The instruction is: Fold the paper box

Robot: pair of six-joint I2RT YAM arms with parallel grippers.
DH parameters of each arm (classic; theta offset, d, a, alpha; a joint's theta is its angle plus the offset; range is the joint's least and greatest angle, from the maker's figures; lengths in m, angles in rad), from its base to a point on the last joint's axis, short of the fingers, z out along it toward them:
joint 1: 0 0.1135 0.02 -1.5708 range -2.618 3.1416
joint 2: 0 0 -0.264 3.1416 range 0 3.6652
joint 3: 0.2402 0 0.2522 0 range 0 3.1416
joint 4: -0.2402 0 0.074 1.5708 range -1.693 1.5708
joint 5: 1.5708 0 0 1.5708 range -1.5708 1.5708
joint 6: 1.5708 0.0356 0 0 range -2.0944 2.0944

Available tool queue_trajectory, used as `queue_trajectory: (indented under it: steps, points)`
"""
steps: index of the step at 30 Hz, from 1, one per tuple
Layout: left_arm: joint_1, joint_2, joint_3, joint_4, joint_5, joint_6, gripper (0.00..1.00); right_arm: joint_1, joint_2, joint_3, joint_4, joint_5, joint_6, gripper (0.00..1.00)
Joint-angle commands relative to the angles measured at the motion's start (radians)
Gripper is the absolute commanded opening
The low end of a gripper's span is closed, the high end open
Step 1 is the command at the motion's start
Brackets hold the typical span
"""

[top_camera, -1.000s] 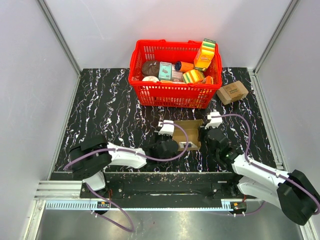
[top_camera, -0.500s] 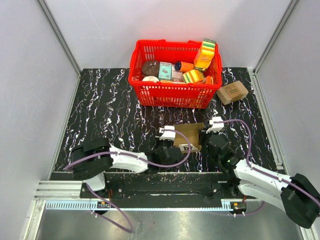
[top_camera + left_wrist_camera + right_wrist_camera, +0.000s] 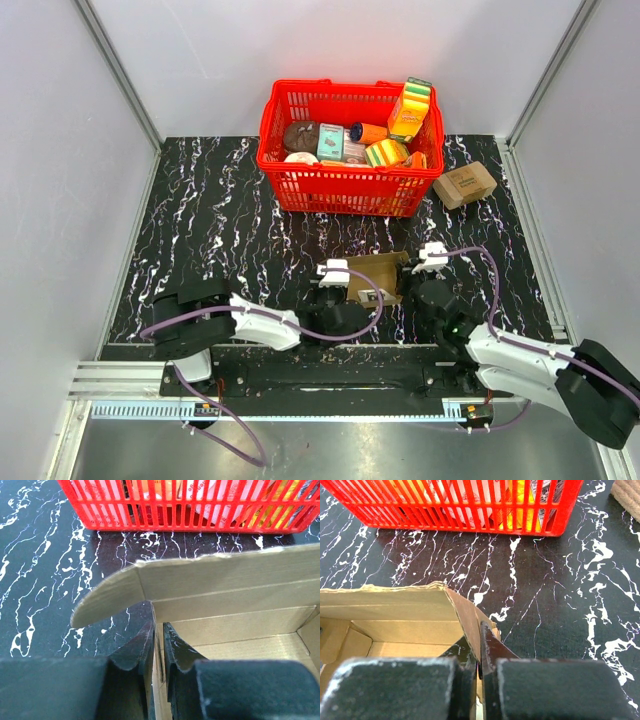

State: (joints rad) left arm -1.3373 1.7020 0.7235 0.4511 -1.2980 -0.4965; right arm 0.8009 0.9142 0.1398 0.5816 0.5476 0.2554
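Jaws of right gripper (image 3: 480, 645) shut on the paper box (image 3: 378, 277) at its right end; jaws of left gripper (image 3: 157, 645) narrowly straddling its left wall, pressing or slack impossible to tell. Both just drawn back toward the near table (image 3: 220, 230) edge, box dragged along, away from the red basket (image 3: 345, 190). Probably mid-fold, walls already raised. Matte brown corrugated card, ribbed inside, rounded flap (image 3: 107, 600) curling outward
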Motion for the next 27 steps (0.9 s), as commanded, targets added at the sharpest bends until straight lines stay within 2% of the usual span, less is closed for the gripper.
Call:
queue_trajectory:
  steps: [1, 4, 7, 17, 23, 27]
  points:
    - [-0.013, 0.031, -0.048, 0.219, -0.003, 0.05, 0.17, 0.024, 0.054, -0.035, 0.233, -0.003, -0.031, 0.0]
    - [-0.017, 0.042, -0.091, 0.375, 0.032, 0.142, 0.17, 0.026, 0.072, -0.034, 0.248, -0.014, -0.033, 0.0]
    - [-0.02, 0.045, -0.114, 0.446, 0.057, 0.182, 0.18, 0.026, 0.068, -0.04, 0.256, -0.02, -0.035, 0.01]
    - [-0.052, 0.048, -0.127, 0.485, 0.074, 0.21, 0.22, 0.03, 0.005, -0.06, 0.161, -0.009, 0.033, 0.01]
    - [-0.071, 0.054, -0.115, 0.46, 0.082, 0.204, 0.45, 0.037, -0.031, -0.059, 0.118, 0.0, 0.035, 0.01]
    - [-0.077, 0.051, -0.11, 0.423, 0.086, 0.182, 0.54, 0.038, -0.025, -0.059, 0.115, 0.0, 0.042, 0.01]
